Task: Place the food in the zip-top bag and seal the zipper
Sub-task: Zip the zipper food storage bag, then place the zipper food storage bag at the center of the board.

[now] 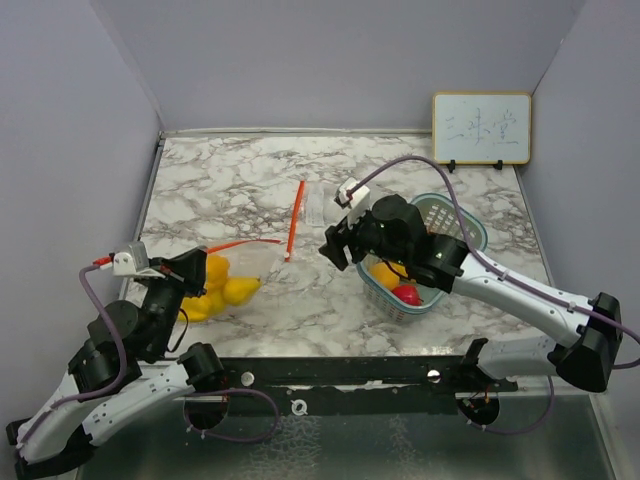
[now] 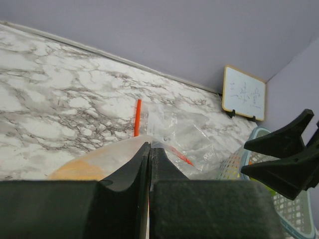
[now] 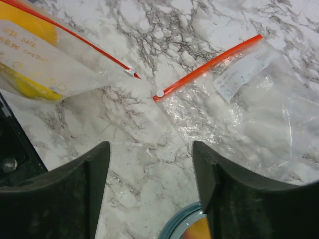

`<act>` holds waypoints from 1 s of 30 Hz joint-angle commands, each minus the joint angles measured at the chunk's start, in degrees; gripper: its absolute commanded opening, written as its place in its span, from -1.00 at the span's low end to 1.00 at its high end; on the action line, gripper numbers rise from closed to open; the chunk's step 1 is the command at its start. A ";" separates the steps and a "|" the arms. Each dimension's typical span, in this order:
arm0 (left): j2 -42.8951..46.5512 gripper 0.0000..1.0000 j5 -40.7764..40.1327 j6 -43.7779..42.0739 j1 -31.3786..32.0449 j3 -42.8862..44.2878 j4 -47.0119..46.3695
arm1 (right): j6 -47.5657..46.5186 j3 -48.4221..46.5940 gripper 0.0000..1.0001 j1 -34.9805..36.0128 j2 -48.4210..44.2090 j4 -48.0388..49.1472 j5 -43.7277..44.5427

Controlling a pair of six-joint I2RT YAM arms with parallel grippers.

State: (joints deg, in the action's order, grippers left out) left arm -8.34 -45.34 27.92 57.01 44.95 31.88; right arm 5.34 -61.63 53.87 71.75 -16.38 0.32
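Pressed together on the rim of the zip-top bag [image 1: 255, 262]: left claw [image 2: 150, 149], film pinched at its tips. Just beyond those tips, inside the bag, yellow fruits [image 1: 240, 290]. Spread apart and holding nothing: right claw [image 1: 335, 245], hovering above the marble table [image 1: 220, 180]. Ahead on its left, the filled bag's zipper end; ahead on its right, 1 empty zip-top bag [image 3: 239, 99]. Under its wrist side, teal mesh basket [image 1: 445, 212] with 1 orange fruit [image 1: 385, 272] and 1 red fruit [image 1: 406, 294].

Fruits [image 1: 225, 290] in left bag [image 1: 258, 260] and in basket [image 1: 474, 228].
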 commanded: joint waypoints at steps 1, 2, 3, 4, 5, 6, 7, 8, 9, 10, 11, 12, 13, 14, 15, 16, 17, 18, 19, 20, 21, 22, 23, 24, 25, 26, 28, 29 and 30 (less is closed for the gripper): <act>-2.21 -1.00 -8.99 0.43 -0.17 -0.50 -7.61 | 2.08 -5.15 0.58 -0.08 0.64 3.65 5.03; -2.66 -1.00 -11.57 1.76 -0.21 -0.36 -7.07 | 2.32 -6.41 0.66 -0.09 1.68 3.22 5.57; -2.99 -1.00 -13.95 3.40 -0.17 -0.26 -6.16 | 2.55 -8.06 0.67 -0.08 3.05 2.34 6.25; -3.33 -1.00 -16.22 4.89 -0.15 -0.41 -5.34 | 2.83 -9.59 0.67 -0.08 4.56 1.43 7.17; -3.56 -0.91 -17.55 5.70 -0.17 -0.91 -5.03 | 3.03 -11.15 0.68 -0.08 6.36 0.38 8.32; -3.75 -0.57 -18.20 5.97 -0.15 -1.53 -5.28 | 3.26 -12.60 0.68 -0.09 8.18 -0.46 9.29; -4.08 -0.22 -18.30 6.15 -0.15 -2.12 -5.58 | 3.76 -14.02 0.70 -0.08 9.91 -1.13 10.46; -4.44 0.06 -18.05 6.21 -0.16 -2.69 -5.94 | 4.21 -15.52 0.72 -0.15 11.80 -1.84 11.47; -4.75 0.35 -17.50 6.19 -0.19 -3.02 -6.21 | 4.64 -17.08 0.74 -0.10 13.76 -2.42 12.05; -5.14 0.56 -17.09 6.02 -0.15 -3.24 -6.51 | 5.31 -18.66 0.74 -0.08 15.99 -3.02 12.73; -5.50 0.77 -16.84 5.68 -0.16 -3.36 -6.70 | 6.15 -20.33 0.74 -0.11 18.24 -3.42 13.56; -5.73 0.89 -16.76 5.27 -0.15 -3.31 -6.86 | 7.45 -21.95 0.74 -0.08 20.44 -3.81 14.81; -5.88 0.92 -16.42 4.40 -0.19 -3.06 -7.24 | 8.91 -23.85 0.74 -0.14 22.87 -4.30 16.47; -5.97 0.97 -15.77 2.72 -0.19 -2.94 -7.99 | 10.42 -25.80 0.74 -0.13 25.38 -4.96 18.01; -5.99 0.98 -15.11 1.51 -0.15 -2.73 -8.58 | 11.96 -28.23 0.75 -0.16 29.26 -6.24 19.31; -5.99 0.98 -14.52 0.64 -0.15 -2.47 -8.86 | 13.64 -31.03 0.75 -0.31 32.36 -7.72 19.96; -5.99 0.98 -13.90 -0.26 -0.17 -2.18 -9.27 | 15.66 -33.79 0.75 -0.52 35.62 -9.35 20.65; -5.99 0.98 -13.34 -0.92 -0.15 -1.90 -9.44 | 17.63 -36.97 0.75 -0.78 39.16 -11.30 21.67; -5.94 0.98 -12.71 -1.27 -0.15 -1.62 -9.30 | 19.93 -39.91 0.75 -1.20 42.10 -13.11 22.37; -5.98 0.98 -12.11 -1.43 -0.15 -1.32 -9.02 | 22.11 -42.22 0.75 -1.73 45.07 -14.29 22.51; -6.10 0.98 -11.74 -1.55 -0.15 -0.98 -8.44 | 24.07 -43.91 0.74 -2.49 47.64 -14.70 21.75; -6.14 0.98 -11.48 -1.53 -0.19 -0.74 -7.84 | 25.74 -44.91 0.72 -3.32 49.61 -14.42 20.56; -6.33 0.98 -11.51 -1.39 -0.15 -0.48 -7.04 | 27.32 -45.40 0.67 -4.21 51.33 -13.70 19.23; -6.57 0.96 -11.69 -1.12 -0.15 -0.34 -6.18 | 28.47 -45.50 0.62 -4.96 52.66 -12.68 18.21; -6.79 0.94 -12.02 -0.96 -0.20 -0.27 -5.54 | 29.36 -45.52 0.58 -5.62 53.99 -11.62 17.47; -7.04 0.92 -12.25 -0.96 -0.16 -0.35 -5.09 | 30.24 -45.69 0.55 -6.16 55.21 -11.01 17.19; -7.65 0.91 -12.59 -1.04 -0.15 -0.29 -4.43 | 31.16 -46.99 0.50 -6.64 57.40 -10.56 17.42; -7.88 0.91 -12.47 -1.10 -0.17 -0.20 -4.30 | 31.35 -47.62 0.48 -6.67 58.43 -10.49 17.57; -7.99 0.91 -12.23 -1.18 -0.20 -0.24 -4.35 | 31.46 -48.12 0.48 -6.67 59.21 -10.32 17.45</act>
State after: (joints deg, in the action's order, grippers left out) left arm -15.03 -58.41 27.88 56.99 43.48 25.67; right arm 31.92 -105.78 48.14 128.16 -27.11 18.11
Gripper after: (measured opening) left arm 0.958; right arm 0.754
